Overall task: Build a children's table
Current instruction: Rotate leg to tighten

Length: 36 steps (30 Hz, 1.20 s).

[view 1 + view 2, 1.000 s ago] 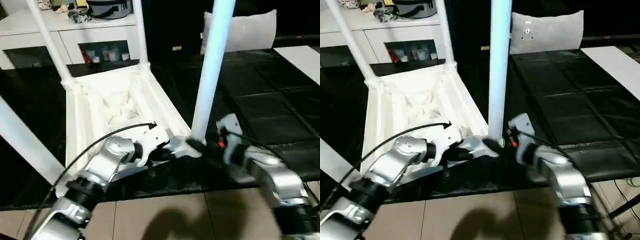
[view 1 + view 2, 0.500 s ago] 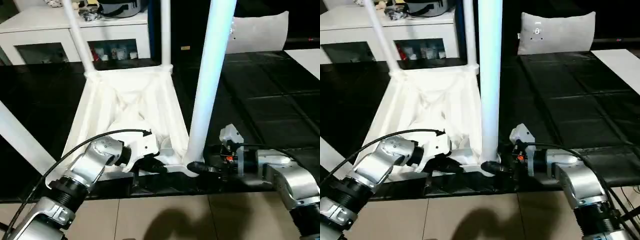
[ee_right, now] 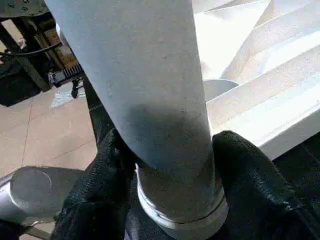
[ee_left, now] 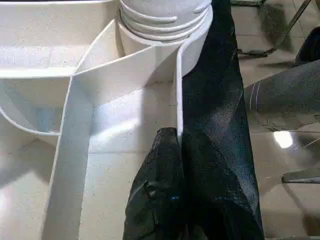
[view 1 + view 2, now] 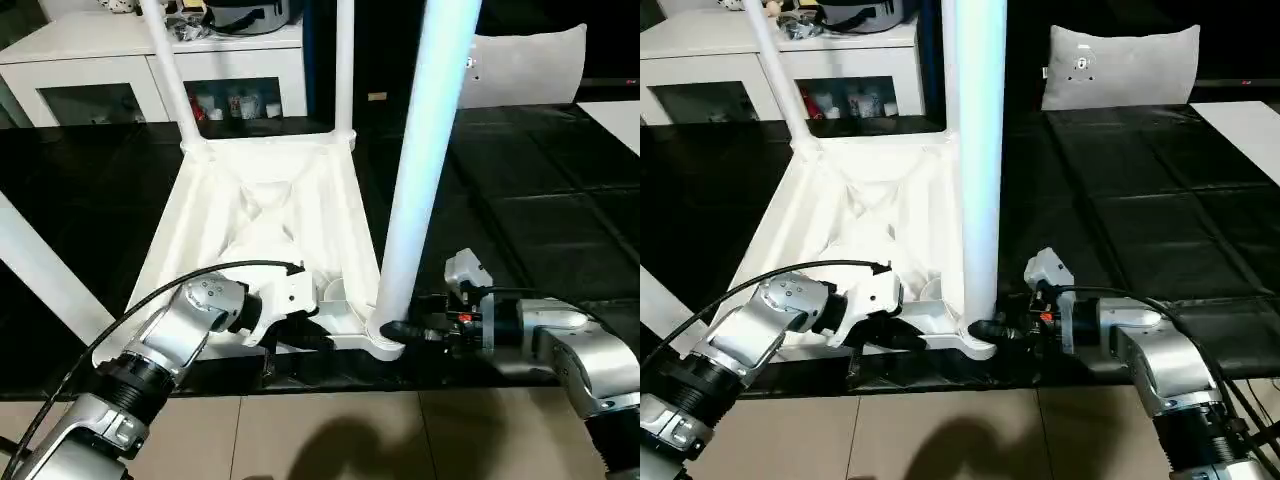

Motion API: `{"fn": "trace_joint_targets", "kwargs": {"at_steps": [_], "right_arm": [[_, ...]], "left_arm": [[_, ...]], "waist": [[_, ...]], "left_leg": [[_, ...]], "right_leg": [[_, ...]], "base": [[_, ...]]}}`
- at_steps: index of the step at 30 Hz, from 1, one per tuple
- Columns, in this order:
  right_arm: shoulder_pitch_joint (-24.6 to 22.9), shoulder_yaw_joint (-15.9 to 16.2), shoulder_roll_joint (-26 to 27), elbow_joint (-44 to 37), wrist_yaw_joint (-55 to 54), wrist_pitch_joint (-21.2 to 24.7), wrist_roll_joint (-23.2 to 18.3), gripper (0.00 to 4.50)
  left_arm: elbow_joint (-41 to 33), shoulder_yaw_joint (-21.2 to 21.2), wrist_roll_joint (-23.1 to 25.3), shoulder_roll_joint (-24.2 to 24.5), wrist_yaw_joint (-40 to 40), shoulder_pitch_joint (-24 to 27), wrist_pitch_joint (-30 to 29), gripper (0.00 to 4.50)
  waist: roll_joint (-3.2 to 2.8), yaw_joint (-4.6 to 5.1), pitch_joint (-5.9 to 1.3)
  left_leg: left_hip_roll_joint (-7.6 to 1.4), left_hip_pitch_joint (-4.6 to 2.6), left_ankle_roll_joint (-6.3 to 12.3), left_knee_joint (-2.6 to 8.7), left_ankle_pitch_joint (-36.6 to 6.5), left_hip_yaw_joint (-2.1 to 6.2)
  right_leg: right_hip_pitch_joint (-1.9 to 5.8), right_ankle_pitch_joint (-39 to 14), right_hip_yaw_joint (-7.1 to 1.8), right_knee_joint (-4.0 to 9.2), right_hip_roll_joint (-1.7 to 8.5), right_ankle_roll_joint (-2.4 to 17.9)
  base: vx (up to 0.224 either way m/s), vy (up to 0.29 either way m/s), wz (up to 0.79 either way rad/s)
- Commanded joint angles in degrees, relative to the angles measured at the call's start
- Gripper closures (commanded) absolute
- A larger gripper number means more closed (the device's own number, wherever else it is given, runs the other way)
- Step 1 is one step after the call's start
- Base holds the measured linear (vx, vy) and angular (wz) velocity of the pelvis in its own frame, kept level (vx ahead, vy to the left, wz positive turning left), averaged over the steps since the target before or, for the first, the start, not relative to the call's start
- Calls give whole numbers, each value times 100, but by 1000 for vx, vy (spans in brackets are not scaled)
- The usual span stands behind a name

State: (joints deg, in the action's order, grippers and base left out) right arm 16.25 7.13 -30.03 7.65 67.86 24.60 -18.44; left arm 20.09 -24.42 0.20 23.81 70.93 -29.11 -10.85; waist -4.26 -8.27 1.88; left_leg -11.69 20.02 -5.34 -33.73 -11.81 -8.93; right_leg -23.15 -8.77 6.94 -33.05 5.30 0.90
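Note:
The children's table lies upside down on a black mat, its white top [image 5: 270, 215] showing the ribbed underside. Two legs [image 5: 170, 70] [image 5: 345, 65] stand in the far corners, and another leg [image 5: 45, 265] slants across the left side. The near right leg [image 5: 420, 170] rises from its corner socket. My right gripper [image 5: 395, 330] is shut on this leg's base, with a black finger [image 3: 250, 175] pressed against each side. At the near edge, my left gripper [image 5: 305, 335] is shut on the top's thin rim wall [image 4: 178, 85], close beside the socket.
A white low cabinet with glass doors [image 5: 130, 60] stands behind the table. A grey cushion [image 5: 530, 65] and a white board [image 5: 615, 110] lie at the back right. The black mat [image 5: 540, 210] extends right. Tiled floor [image 5: 350, 440] runs along the near edge.
My right gripper's fingers have closed in around the base of the near right leg. The left gripper has kept its pinch on the rim. The camera has shifted.

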Motion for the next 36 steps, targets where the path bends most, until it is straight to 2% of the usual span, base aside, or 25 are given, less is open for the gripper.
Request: {"fn": "trace_joint_targets", "kwargs": {"at_steps": [1, 3, 7, 8, 10, 11, 12, 13, 14, 16, 17, 18, 19, 20, 24, 26, 30, 34, 36], "right_arm": [[-69, 151, 11, -139, 198, 55, -143, 222], [-107, 155, 27, -178, 150, 68, -138, 244], [-209, 68, 289, -319, -418, 266, -107, 248], [-227, 42, 349, -336, -624, 359, -62, 252], [-180, -32, 596, -153, -1146, 395, 94, 252], [-144, -87, 763, -42, -1447, 402, 162, 252], [-119, -128, 883, 37, -1665, 408, 207, 253], [-81, -196, 1066, 90, -2018, 522, 256, 253], [-61, -236, 1172, 110, -2232, 598, 287, 253], [-12, -328, 1454, 135, -2931, 782, 492, 253], [-1, -351, 1517, 142, -3076, 831, 521, 253], [-58, -273, 1547, 48, -3112, 556, 618, 253], [-100, -290, 1569, 1, -3009, 472, 527, 253], [-121, -315, 1583, -29, -2968, 445, 474, 198], [-207, -453, 1587, -237, -2747, 479, 251, 176], [-240, -421, 1484, -311, -2603, 445, 252, 142], [-284, -412, 1127, -455, -2279, 420, 203, 117], [-277, -464, 685, -454, -1763, 271, 143, 80], [-254, -466, 572, -437, -1612, 233, 148, 59]], "left_arm": [[-18, -153, 66, -28, 59, 43, -13, 450], [-35, -143, 63, -43, 33, 57, -40, 450], [-131, 41, -25, -352, -434, 22, -498, 450], [-119, 92, -33, -459, -596, -2, -597, 450], [-106, 159, -26, -656, -895, -33, -769, 450], [-87, 211, -20, -781, -1098, -53, -867, 450], [-72, 249, -16, -872, -1248, -67, -938, 450], [-31, 304, 9, -987, -1466, -93, -1012, 450], [-5, 337, 27, -1051, -1595, -109, -1053, 450], [39, 454, 58, -1234, -1964, -134, -1245, 450], [53, 484, 65, -1281, -2049, -140, -1293, 450], [86, 519, 89, -1355, -2193, -153, -1342, 450], [84, 511, 97, -1359, -2204, -152, -1335, 450], [78, 499, 102, -1351, -2192, -147, -1327, 450], [17, 417, 187, -1227, -2058, -94, -1202, 450], [-6, 413, 204, -1170, -2006, -63, -1142, 450], [-73, 371, 210, -999, -1858, 10, -1005, 450], [-114, 278, 186, -743, -1462, 73, -731, 450], [-152, 254, 135, -669, -1290, 87, -704, 450]], "waist": [[129, 19, -341], [132, 17, -339], [132, 30, -323], [131, 45, -300], [128, 61, -295], [107, 80, -283], [124, 129, -279], [96, 163, -270], [121, 246, -264], [86, 363, -250], [90, 381, -252], [98, 409, -260], [99, 418, -255], [97, 432, -262], [80, 444, -275], [74, 434, -293], [88, 396, -309], [85, 288, -333], [89, 278, -328]], "left_leg": [[-125, 49, 454, 371, -745, -30], [-124, 41, 451, 371, -753, -33], [-120, 41, 408, 384, -804, -31], [-104, 28, 348, 389, -975, -37], [-88, 29, 320, 390, -1067, -33], [-74, 16, 283, 392, -1128, -34], [-56, 30, 239, 399, -1191, -24], [-48, 35, 198, 398, -1230, -18], [-18, 36, 177, 390, -1347, -12], [12, 15, 193, 377, -1490, -12], [15, 24, 198, 380, -1514, -1], [25, 27, 208, 372, -1537, -1], [31, 21, 221, 367, -1556, 0], [30, 5, 273, 359, -1580, -4], [-20, 63, 359, 410, -1527, 30], [-43, 68, 362, 417, -1426, 36], [-61, 78, 434, 405, -1149, 15], [-75, 99, 527, 379, -772, 0], [-75, 92, 524, 373, -790, -11]], "right_leg": [[334, -2031, -285, 386, 327, 755], [328, -2066, -286, 392, 323, 737], [321, -2178, -280, 413, 321, 706], [312, -2493, -270, 463, 322, 608], [314, -2696, -256, 489, 324, 522], [292, -2834, -241, 521, 313, 461], [305, -2974, -212, 546, 316, 387], [302, -3020, -203, 547, 307, 357], [301, -3156, -165, 580, 289, 280], [270, -3358, -140, 648, 270, 157], [281, -3390, -124, 653, 273, 134], [278, -3417, -113, 668, 267, 80], [267, -3452, -111, 678, 268, 55], [250, -3477, -112, 699, 275, 35], [294, -3088, -151, 634, 276, 172], [308, -2823, -181, 588, 286, 281], [333, -2378, -226, 521, 303, 489], [360, -1962, -251, 451, 310, 627], [352, -1948, -254, 444, 306, 658]], "base": [[0, 0, 0], [0, 0, 0], [0, 0, 0], [0, 0, 0], [0, 0, 0], [0, 0, 0], [0, 0, 0], [0, 0, 0], [0, 0, 0], [0, 0, 0], [0, 0, 0], [0, 0, 0], [0, 0, 0], [0, 0, 0], [0, 0, 0], [0, 0, 0], [0, 0, 0], [0, 0, 0], [0, 0, 0]]}}
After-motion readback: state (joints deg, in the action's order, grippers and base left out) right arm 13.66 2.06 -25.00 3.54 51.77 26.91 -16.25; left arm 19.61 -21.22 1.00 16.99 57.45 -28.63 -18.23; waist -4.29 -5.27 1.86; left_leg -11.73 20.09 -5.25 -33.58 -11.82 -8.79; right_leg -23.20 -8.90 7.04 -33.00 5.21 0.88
